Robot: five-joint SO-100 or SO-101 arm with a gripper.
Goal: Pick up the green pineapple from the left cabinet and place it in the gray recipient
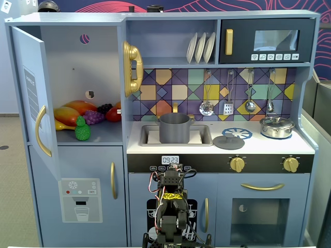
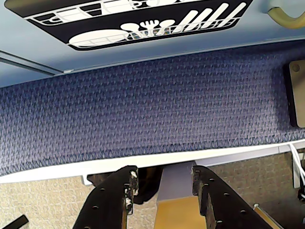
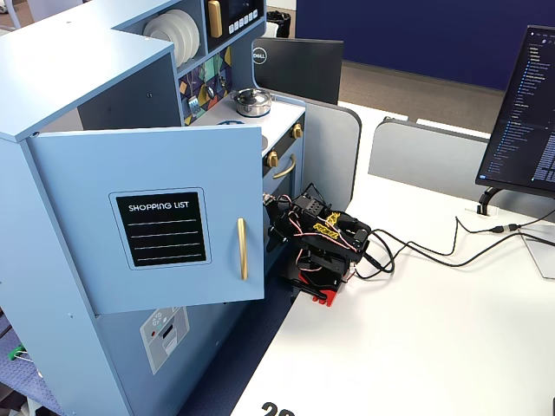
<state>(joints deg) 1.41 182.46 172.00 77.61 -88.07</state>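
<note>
The green pineapple [image 1: 82, 129] stands at the front of the shelf in the open left cabinet [image 1: 72, 77], in front of other toy fruit. The cabinet door [image 1: 28, 93] is swung wide open; in the side fixed view the door [image 3: 156, 217] hides the inside. The gray recipient [image 1: 174, 127] stands in the sink on the counter. My arm [image 1: 170, 206] is folded low in front of the kitchen, far below both; it also shows in the side fixed view [image 3: 321, 243]. In the wrist view my gripper [image 2: 163, 174] is open and empty, pointing down at blue carpet.
Orange mangoes [image 1: 72, 111], purple grapes [image 1: 93, 117] and a red fruit [image 1: 114, 114] lie behind the pineapple. A flat gray lid [image 1: 228, 141] and a shiny silver pot [image 1: 276, 126] sit on the counter. A gold phone [image 1: 133, 67] hangs beside the cabinet. A white table [image 3: 416, 347] carries the arm's base.
</note>
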